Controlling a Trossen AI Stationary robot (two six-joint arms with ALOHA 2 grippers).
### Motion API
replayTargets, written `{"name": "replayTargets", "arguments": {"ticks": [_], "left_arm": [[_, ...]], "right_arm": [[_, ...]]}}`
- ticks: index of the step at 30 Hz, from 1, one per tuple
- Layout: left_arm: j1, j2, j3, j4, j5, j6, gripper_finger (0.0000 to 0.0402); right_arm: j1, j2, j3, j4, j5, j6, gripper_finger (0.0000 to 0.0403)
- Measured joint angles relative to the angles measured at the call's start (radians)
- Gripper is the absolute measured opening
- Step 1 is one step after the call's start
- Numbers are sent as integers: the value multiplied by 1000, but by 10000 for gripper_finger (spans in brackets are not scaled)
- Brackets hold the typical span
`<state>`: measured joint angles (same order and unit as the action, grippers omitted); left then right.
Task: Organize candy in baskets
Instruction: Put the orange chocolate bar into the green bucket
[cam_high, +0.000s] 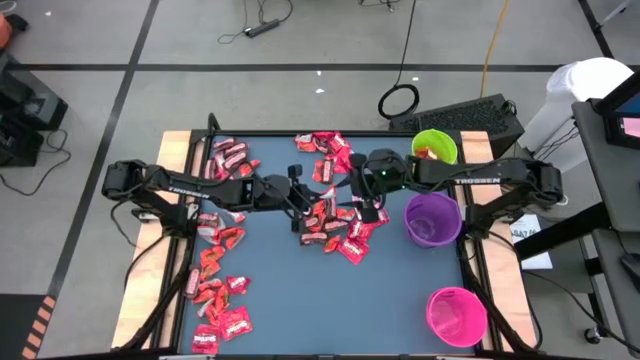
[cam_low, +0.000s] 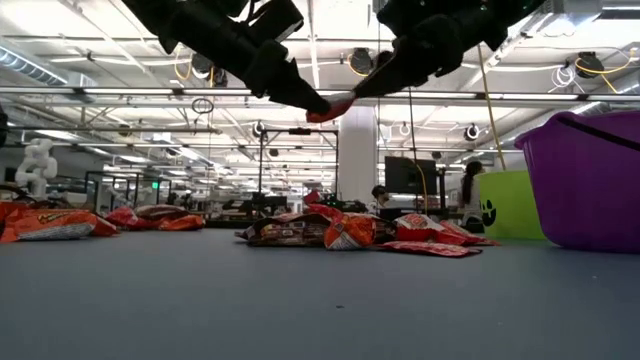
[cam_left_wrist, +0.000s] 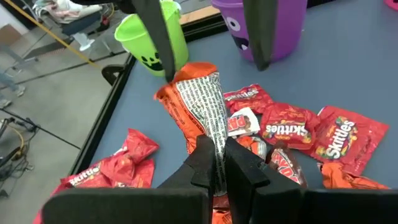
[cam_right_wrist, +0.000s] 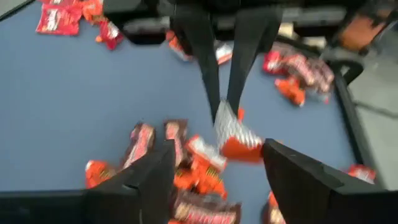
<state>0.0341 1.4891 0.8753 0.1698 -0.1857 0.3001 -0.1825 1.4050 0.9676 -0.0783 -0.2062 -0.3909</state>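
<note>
An orange-red candy packet (cam_left_wrist: 198, 102) hangs in the air above the middle of the table (cam_high: 300, 300), pinched at one end by the left gripper (cam_left_wrist: 216, 167), whose fingers are clamped narrow on its crimped edge. In the low view the packet (cam_low: 330, 107) sits between the two arms' tips, well clear of the mat. The right gripper (cam_right_wrist: 214, 168) faces it from the other side with its fingers spread wide (one on either side of the packet, not touching it). Below them lies a loose central pile of candy (cam_high: 335, 225); more wrappers are scattered along the left edge (cam_high: 215, 290) and near the far edge (cam_high: 325, 145). On the right side stand the green basket (cam_high: 435, 146), the purple basket (cam_high: 433, 219) and the pink basket (cam_high: 456, 316), the pink one nearest the front edge.
</note>
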Motion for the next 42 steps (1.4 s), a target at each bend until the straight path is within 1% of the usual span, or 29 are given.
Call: {"name": "replayTargets", "arguments": {"ticks": [3, 6, 11, 14, 16, 18, 25, 28, 31, 34, 37, 39, 42], "left_arm": [[0, 0, 0, -2, 15, -5, 24], [-2, 0, 0, 6, 32, -5, 24], [-3, 0, 0, 41, 36, -5, 24], [-3, 0, 0, 40, 55, -5, 24], [-3, 1, 0, 41, 56, -5, 24], [-4, 1, 0, 41, 58, -5, 24], [-4, 1, 0, 39, 58, -2, 24], [-4, 0, 0, 38, 56, -3, 24], [-3, 0, 0, 38, 55, -3, 24], [-3, 0, 0, 48, 55, -4, 34], [-3, 0, 0, 62, 62, -6, 61], [-2, 0, 0, 60, 62, -6, 83], [-3, 0, 4, 23, 33, -7, 109]], "right_arm": [[10, 2, 0, 42, 21, -14, 249], [17, 2, 2, 54, 51, -63, 253], [25, 31, 2, 48, 48, -113, 247], [30, 57, 2, 52, 50, -119, 233], [30, 70, 2, 54, 49, -125, 212], [30, 78, 2, 53, 50, -139, 183], [29, 76, 2, 64, 52, -148, 56], [29, 76, 2, 67, 53, -148, 26], [29, 76, 1, 68, 53, -148, 20], [29, 75, 1, 69, 52, -145, 29], [30, 74, 1, 74, 52, -144, 33], [30, 74, 1, 76, 51, -115, 32], [30, 54, 1, 46, 59, -79, 30]]}}
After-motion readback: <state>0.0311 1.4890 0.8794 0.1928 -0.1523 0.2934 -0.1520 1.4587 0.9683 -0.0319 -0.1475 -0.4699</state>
